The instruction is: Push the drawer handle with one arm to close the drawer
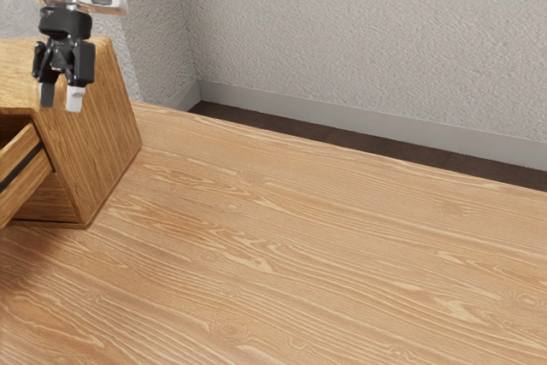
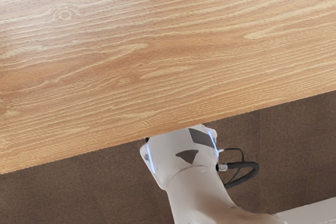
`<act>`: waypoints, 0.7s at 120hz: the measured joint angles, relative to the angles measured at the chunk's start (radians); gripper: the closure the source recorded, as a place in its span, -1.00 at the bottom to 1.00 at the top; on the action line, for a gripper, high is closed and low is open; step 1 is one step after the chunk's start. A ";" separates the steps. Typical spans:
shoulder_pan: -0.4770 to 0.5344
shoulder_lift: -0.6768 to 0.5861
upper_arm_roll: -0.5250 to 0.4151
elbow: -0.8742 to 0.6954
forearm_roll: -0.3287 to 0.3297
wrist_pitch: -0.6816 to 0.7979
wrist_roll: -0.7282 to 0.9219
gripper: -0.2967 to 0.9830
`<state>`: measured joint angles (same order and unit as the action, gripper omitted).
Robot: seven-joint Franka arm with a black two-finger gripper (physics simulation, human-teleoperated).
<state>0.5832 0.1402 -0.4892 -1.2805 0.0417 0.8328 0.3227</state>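
In the exterior view my gripper (image 1: 61, 97) hangs fingers-down in the upper left, its two fingertips apart with a gap between them and nothing held. It appears in front of the wooden cabinet (image 1: 96, 130), near its top edge; the exact distance between them cannot be told. The cabinet's drawer (image 1: 27, 179) stands pulled out at the exterior view's left edge, with a dark strip along its side. Its front and handle are cut off by that edge.
The wooden table (image 1: 308, 262) stretches toward the exterior view's right, with a grey wall (image 1: 359, 40) behind it. In the wrist view, the robot's white base (image 2: 184, 156) stands beside the table's edge (image 2: 105, 137).
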 joint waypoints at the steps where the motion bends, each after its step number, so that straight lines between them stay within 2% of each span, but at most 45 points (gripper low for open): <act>1: 0.001 0.000 -0.001 -0.003 0.001 0.018 0.010 -0.54; 18: 0.005 0.001 -0.008 -0.018 0.005 0.229 0.166 -0.54; 26: 0.012 -0.093 0.005 0.045 0.004 0.276 0.225 -0.53; 33: -0.017 -0.291 0.127 0.026 0.007 0.260 0.244 -0.53; 37: 0.014 -0.401 0.236 -0.047 0.009 0.246 0.250 -0.53; 42: 0.055 -0.474 0.349 -0.146 0.020 0.237 0.262 -0.53; 46: 0.070 -0.506 0.401 -0.245 0.051 0.248 0.272 -0.53; 52: 0.081 -0.528 0.440 -0.396 0.088 0.287 0.286 -0.53; 57: 0.085 -0.499 0.458 -0.475 0.106 0.332 0.296 -0.53; 71: 0.086 -0.425 0.536 -0.585 0.086 0.507 0.318 -0.52; 84: 0.077 -0.455 0.682 -0.659 0.067 0.676 0.328 -0.11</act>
<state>0.6598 -0.3150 0.1932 -1.9395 0.1087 1.5084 0.6509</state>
